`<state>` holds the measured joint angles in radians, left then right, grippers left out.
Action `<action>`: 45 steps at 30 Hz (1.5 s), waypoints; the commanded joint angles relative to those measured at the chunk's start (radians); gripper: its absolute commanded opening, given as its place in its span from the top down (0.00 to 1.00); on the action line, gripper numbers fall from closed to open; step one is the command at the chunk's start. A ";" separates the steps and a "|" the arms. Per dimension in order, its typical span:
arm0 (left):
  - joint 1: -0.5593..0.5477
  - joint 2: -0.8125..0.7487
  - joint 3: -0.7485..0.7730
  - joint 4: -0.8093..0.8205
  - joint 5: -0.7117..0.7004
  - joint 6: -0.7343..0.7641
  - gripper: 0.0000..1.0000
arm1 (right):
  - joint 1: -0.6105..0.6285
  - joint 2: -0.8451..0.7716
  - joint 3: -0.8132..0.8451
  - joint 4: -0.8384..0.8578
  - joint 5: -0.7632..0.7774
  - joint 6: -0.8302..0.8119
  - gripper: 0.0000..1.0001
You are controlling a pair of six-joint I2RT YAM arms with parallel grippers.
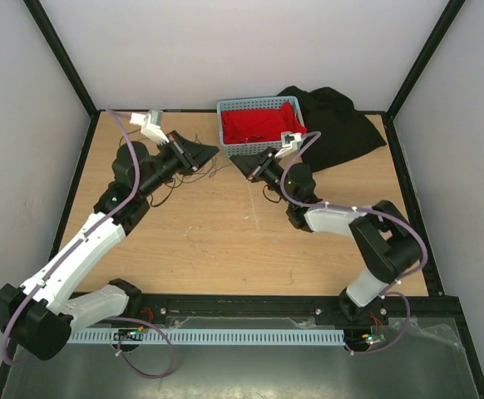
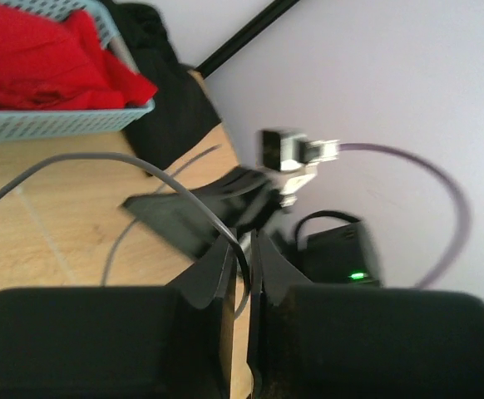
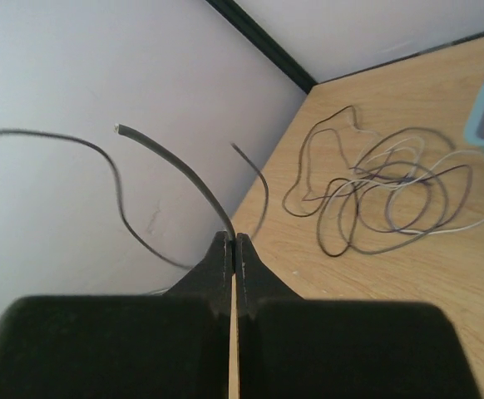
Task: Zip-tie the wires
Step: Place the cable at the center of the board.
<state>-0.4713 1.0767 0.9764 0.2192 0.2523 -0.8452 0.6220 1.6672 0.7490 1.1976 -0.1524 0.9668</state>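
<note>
A wooden table (image 1: 225, 249) is enclosed by pale walls (image 1: 250, 50), with black posts (image 1: 61, 56) at its far corners.

The left arm (image 1: 101, 229) and right arm (image 1: 342, 220) reach over the worktop (image 1: 225, 249), tips nearly meeting near its far edge. The wires (image 1: 169, 189) curl beneath the left one. A blue basket (image 1: 225, 126) holding red cloth (image 1: 259, 125) stands at the far edge, beside a black cloth (image 1: 342, 129).

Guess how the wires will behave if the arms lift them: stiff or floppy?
Likely floppy yet springy: the wires lie in loose loops, while free ends at the right jaws hold arcs in mid-air. Probably very light, being so thin. The heap may tangle and drag along as one clump.
</note>
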 commanded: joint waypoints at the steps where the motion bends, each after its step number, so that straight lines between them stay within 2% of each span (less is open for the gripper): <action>1: -0.002 -0.047 -0.110 -0.033 -0.113 0.050 0.88 | -0.004 -0.149 0.026 -0.256 0.047 -0.276 1.00; 5: -0.003 -0.070 -0.240 -0.061 -0.240 0.076 0.86 | -0.002 -0.233 0.030 -0.462 0.046 -0.417 1.00; 8: -0.005 -0.046 -0.309 -0.061 -0.262 0.071 0.81 | 0.009 -0.258 0.036 -0.591 0.006 -0.490 1.00; 10: -0.012 -0.011 -0.335 -0.061 -0.244 0.073 0.72 | 0.018 -0.271 0.033 -0.663 0.001 -0.533 1.00; 15: -0.022 0.042 -0.398 -0.065 -0.226 0.070 0.34 | 0.018 -0.328 -0.038 -0.757 0.087 -0.608 1.00; 17: -0.023 0.025 -0.420 -0.093 -0.261 0.078 0.25 | 0.019 -0.352 -0.054 -0.793 0.104 -0.630 1.00; 20: -0.020 -0.020 -0.398 -0.167 -0.325 0.138 0.18 | 0.019 -0.381 -0.083 -0.843 0.116 -0.654 1.00; 27: -0.021 -0.099 -0.299 -0.343 -0.415 0.292 0.11 | 0.019 -0.428 -0.170 -0.867 0.155 -0.696 1.00; 32: -0.011 -0.096 -0.281 -0.373 -0.462 0.360 0.06 | 0.018 -0.439 -0.194 -0.879 0.173 -0.710 1.00; 40: -0.008 0.166 -0.138 -0.393 -0.301 0.577 0.06 | 0.019 -0.453 -0.210 -0.889 0.186 -0.725 1.00; 45: -0.030 0.336 -0.025 -0.416 -0.278 0.682 0.08 | 0.018 -0.467 -0.218 -0.889 0.189 -0.728 1.00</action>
<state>-0.4854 1.3296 0.8684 -0.1684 -0.0631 -0.2916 0.6365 1.2335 0.5419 0.3138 0.0204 0.2535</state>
